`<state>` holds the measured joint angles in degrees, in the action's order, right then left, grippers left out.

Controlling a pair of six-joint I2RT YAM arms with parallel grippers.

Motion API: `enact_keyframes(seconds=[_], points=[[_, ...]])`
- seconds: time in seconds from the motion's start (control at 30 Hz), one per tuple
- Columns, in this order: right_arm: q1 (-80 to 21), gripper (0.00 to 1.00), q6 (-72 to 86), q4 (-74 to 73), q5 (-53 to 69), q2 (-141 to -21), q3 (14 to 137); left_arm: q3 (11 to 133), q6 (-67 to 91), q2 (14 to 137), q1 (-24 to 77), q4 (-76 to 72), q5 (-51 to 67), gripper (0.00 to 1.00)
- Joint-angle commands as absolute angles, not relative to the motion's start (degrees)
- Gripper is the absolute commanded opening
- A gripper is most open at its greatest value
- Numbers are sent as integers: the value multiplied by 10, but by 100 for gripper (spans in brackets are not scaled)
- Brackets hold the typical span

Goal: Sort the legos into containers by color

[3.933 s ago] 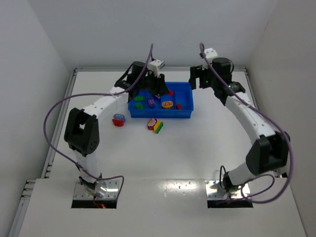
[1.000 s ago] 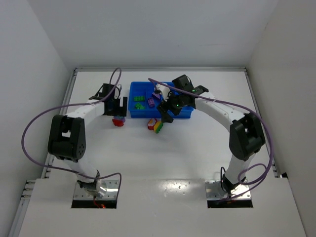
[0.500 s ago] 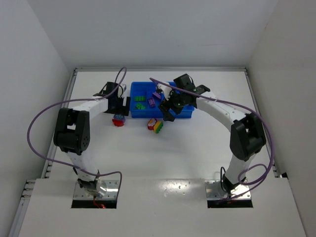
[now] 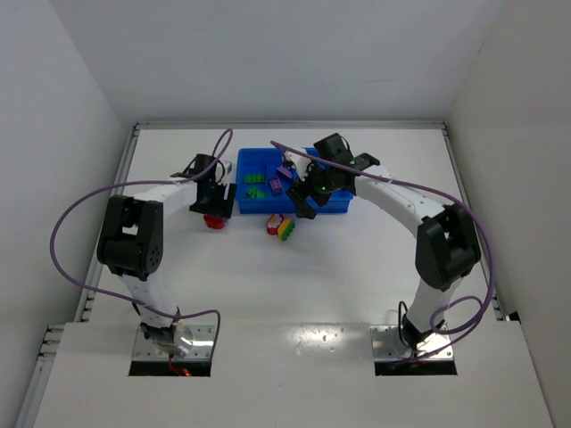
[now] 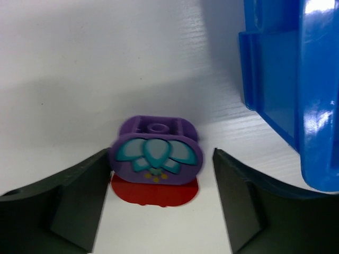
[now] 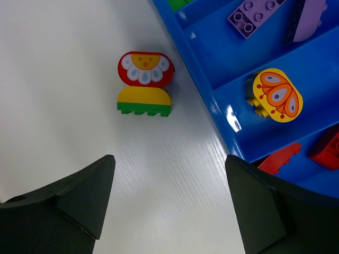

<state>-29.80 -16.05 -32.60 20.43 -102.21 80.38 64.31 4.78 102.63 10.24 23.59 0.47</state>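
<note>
Low on the white table (image 4: 357, 267), left gripper (image 5: 161, 159) spread wide around a purple brick (image 5: 155, 152) stacked on a red piece (image 5: 153, 193) — left finger right at the brick's edge, right finger apart from it, nothing pinched. Further right, a red-yellow-green stack (image 6: 144, 87) lying just beside the blue tray (image 6: 233, 58). Right gripper (image 6: 169, 159) hanging over bare table near that stack, fingers spread, empty. Beyond, inside the tray — a yellow patterned brick (image 6: 275, 95), purple bricks (image 6: 256, 15) in the neighbouring compartment, red pieces (image 6: 278, 157), green bricks (image 4: 254, 190).
</note>
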Motion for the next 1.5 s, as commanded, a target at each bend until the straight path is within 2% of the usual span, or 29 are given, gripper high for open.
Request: enact_keyframes(seconds=[0.0, 0.17, 0.23, 0.3, 0.33, 0.43, 0.63, 0.8, 0.93, 0.97, 1.07, 1.23, 1.47], points=[[-303, 85, -167, -310, 195, -1025, 824, 653, 38, 1017, 109, 234, 11, 79], [-303, 85, -172, -310, 190, -1025, 824, 658, 38, 1034, 109, 228, 17, 72], [-303, 85, -172, -310, 190, -1025, 824, 664, 38, 1034, 109, 222, 17, 65], [-303, 85, -172, -310, 190, -1025, 824, 664, 38, 1034, 109, 222, 17, 55], [-303, 85, -172, -310, 185, -1025, 824, 664, 45, 1034, 109, 222, 17, 42], [-303, 85, -172, -310, 185, -1025, 824, 664, 68, 1028, 93, 222, 24, 29], [-303, 85, -150, -275, 185, -1019, 824, 658, 199, 953, 35, 196, 42, 29], [-308, 85, -56, -238, 224, -1013, 836, 665, 356, 894, 17, 184, 39, 26], [-315, 85, 64, -130, 229, -1005, 812, 692, 441, 894, 4, 184, 83, 24], [-320, 85, 91, -65, 229, -998, 796, 697, 467, 894, 4, 184, 91, 24], [-330, 85, 224, 33, 222, -1007, 802, 710, 510, 894, -2, 178, 112, 24], [-341, 84, 349, 73, 250, -1060, 838, 732, 541, 889, -7, 172, 127, 24], [-352, 77, 445, 104, 250, -1111, 870, 732, 561, 877, -12, 161, 144, 22]])
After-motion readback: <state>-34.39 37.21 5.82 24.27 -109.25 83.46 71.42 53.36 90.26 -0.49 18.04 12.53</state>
